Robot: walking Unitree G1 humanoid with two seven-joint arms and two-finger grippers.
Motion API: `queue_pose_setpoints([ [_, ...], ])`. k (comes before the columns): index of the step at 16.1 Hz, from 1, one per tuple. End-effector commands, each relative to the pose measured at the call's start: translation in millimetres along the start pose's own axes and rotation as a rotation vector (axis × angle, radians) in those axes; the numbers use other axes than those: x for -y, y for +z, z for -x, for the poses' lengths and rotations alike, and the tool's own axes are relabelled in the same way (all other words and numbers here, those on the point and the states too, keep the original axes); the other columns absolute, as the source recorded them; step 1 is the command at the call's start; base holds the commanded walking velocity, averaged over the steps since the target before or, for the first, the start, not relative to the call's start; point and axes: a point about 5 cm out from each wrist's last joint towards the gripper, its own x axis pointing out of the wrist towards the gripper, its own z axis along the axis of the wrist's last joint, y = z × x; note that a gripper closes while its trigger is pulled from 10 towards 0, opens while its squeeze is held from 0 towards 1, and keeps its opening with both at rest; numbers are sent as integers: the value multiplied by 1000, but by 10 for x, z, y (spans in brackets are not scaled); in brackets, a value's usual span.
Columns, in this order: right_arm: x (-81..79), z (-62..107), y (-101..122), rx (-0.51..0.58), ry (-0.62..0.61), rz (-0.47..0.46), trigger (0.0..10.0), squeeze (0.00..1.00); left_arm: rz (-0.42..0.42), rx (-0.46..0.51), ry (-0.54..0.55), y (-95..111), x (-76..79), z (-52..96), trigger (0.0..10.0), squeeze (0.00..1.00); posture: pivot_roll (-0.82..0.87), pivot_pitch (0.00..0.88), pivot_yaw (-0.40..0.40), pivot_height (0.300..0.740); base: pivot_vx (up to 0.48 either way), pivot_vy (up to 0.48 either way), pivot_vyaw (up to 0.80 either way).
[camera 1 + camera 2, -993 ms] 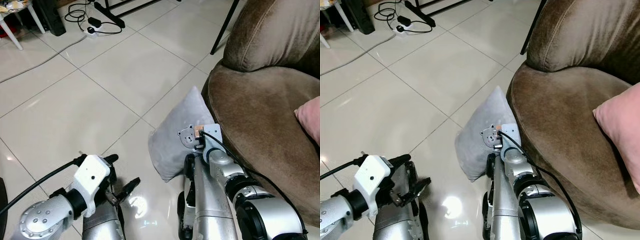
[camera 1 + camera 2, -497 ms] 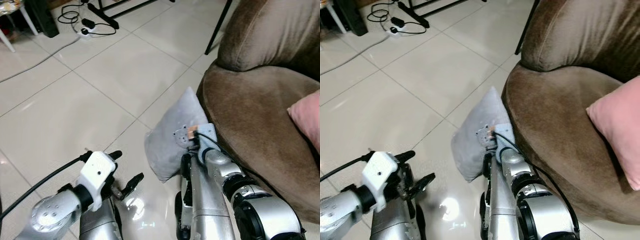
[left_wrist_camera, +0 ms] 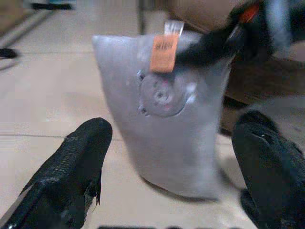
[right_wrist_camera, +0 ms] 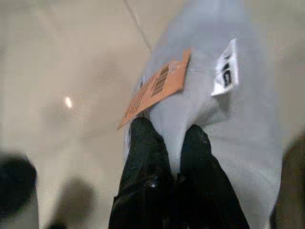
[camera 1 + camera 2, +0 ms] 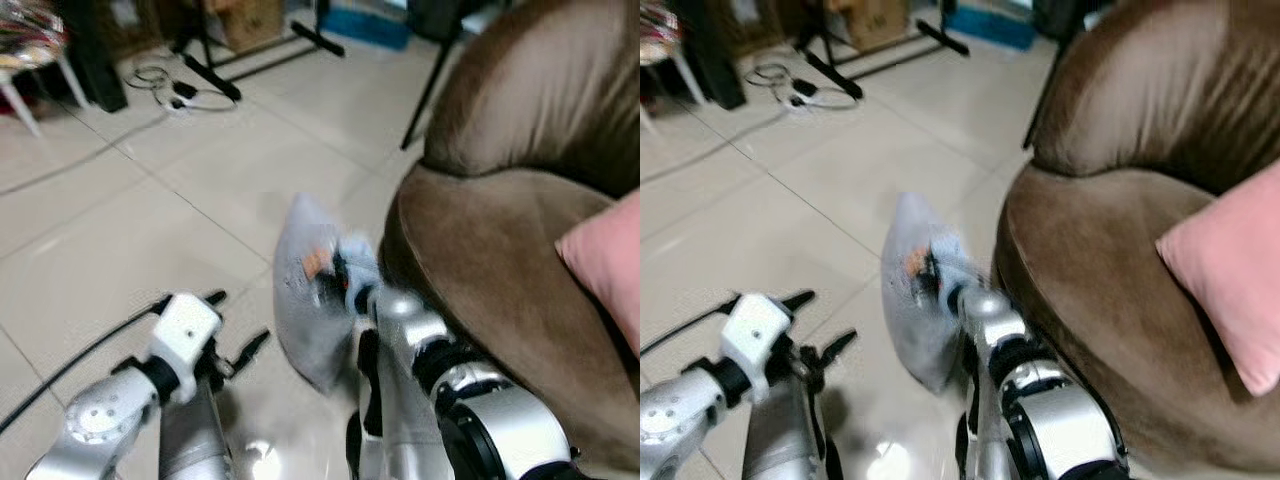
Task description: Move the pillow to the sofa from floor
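Centrally, right gripper [image 4: 171,136] pinches the grey pillow [image 5: 305,300] beside the brown sofa [image 5: 500,260]; left gripper [image 3: 171,157], fingers spread wide, hovers lower left over tile floor [image 5: 120,220].

Both arms are silver metal tubes with black ring joints at the elbows. The left arm [image 5: 110,415] ends in a white block-shaped wrist housing with a small dark hole in its face, and a black cable runs back from it. The fingers [image 3: 71,167] are long and black with a finely ribbed, textured surface; the right arm [image 5: 480,420] carries a black cable too.
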Motion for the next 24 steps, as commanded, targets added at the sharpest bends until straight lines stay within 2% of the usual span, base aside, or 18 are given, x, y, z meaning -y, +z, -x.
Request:
queue_pose_setpoints([
  [1,51,32,238,106,13,-23,0,0,0,15,32,37,-34,-4,10000,227,81,0,-83,476,0,0,0],
  [2,159,296,509,277,-19,-74,0,0,-5,63,109,142,-104,-19,10000,220,63,0,-84,476,0,0,0],
  [3,179,508,651,363,-48,-29,10000,0,-14,87,142,197,-120,-9,10000,212,54,0,-84,476,0,0,0],
  [4,164,638,713,404,-46,-21,10000,0,-16,106,165,236,-123,9,10000,212,39,0,-84,476,0,0,0],
  [5,169,818,765,438,-96,-2,10000,0,1,142,206,310,-131,40,10000,208,27,0,-86,476,0,0,0],
  [8,125,1150,706,462,-191,-46,10000,0,28,211,290,494,-132,85,10000,208,25,0,-79,491,0,0,0],
  [10,122,1199,649,433,-232,-85,10000,0,24,237,318,562,-138,73,10000,208,27,0,-77,506,0,0,0],
  [12,125,1227,657,401,-261,-116,10000,0,-6,221,353,554,-182,18,10000,220,29,0,-77,526,0,0,0],
  [18,104,1236,668,342,-260,-101,10000,0,-5,205,354,555,-164,-49,10000,224,28,0,-81,596,0,0,0],
  [24,129,1254,678,333,-284,-72,10000,0,13,201,357,529,-156,-86,10000,224,21,0,-87,651,0,0,0],
])
